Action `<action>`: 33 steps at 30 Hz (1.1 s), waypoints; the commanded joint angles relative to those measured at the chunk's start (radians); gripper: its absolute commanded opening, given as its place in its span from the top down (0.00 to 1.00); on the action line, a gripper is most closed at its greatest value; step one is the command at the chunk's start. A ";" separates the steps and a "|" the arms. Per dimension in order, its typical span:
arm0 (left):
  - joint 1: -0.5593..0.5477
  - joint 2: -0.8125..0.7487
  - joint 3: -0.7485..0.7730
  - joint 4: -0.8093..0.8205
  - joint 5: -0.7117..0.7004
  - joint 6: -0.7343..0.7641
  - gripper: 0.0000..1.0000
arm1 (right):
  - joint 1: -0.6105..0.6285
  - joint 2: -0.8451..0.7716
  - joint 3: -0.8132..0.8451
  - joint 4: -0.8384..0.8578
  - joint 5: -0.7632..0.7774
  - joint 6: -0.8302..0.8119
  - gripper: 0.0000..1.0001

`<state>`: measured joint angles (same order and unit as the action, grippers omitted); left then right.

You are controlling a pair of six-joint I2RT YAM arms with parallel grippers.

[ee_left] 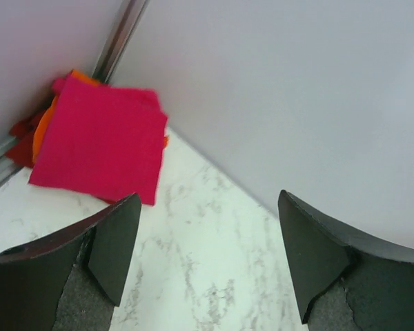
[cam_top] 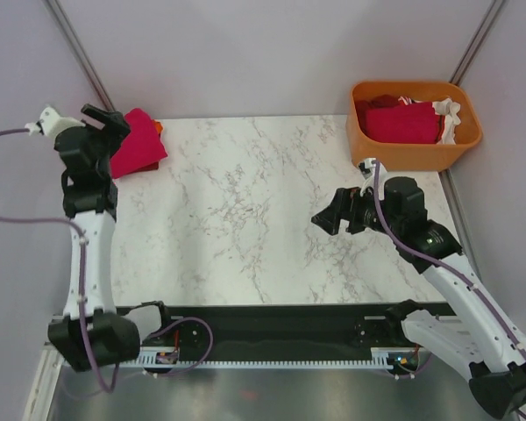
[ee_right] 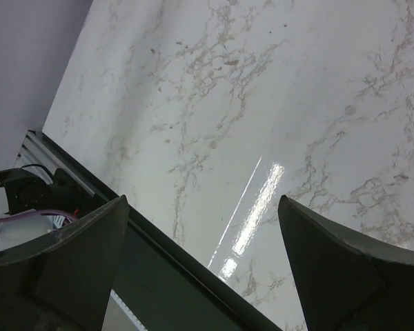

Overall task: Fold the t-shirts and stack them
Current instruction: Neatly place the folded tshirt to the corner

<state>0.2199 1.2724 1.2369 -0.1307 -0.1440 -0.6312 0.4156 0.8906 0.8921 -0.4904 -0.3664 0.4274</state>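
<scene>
Both grippers are empty, jaws spread wide. The left gripper (cam_top: 105, 121) hangs just beside the folded stack (cam_top: 138, 145) in the far left corner, pink shirt (ee_left: 100, 141) on top, an orange edge (ee_left: 45, 123) peeking out beneath. The right gripper (cam_top: 326, 217) sits over bare table (cam_top: 245, 193). More shirts (cam_top: 403, 123) lie bunched in the tub (cam_top: 460, 140). My worry is that a careless left swing snags the top fold, or that my right pinches two tangled shirts together.

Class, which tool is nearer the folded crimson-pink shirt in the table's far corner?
Left. The left tool is right beside the folded crimson-pink shirt; the right tool sits far across the table.
</scene>
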 commanded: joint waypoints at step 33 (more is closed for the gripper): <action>-0.710 -0.628 -0.358 -0.636 0.067 0.122 0.00 | 0.012 -0.308 0.051 -0.030 0.253 0.066 0.02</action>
<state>-0.3050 0.5850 0.7769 -0.6945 0.2790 -0.5625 0.4221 0.5770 0.9463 -0.5068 -0.1757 0.4942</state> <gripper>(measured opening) 0.994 0.979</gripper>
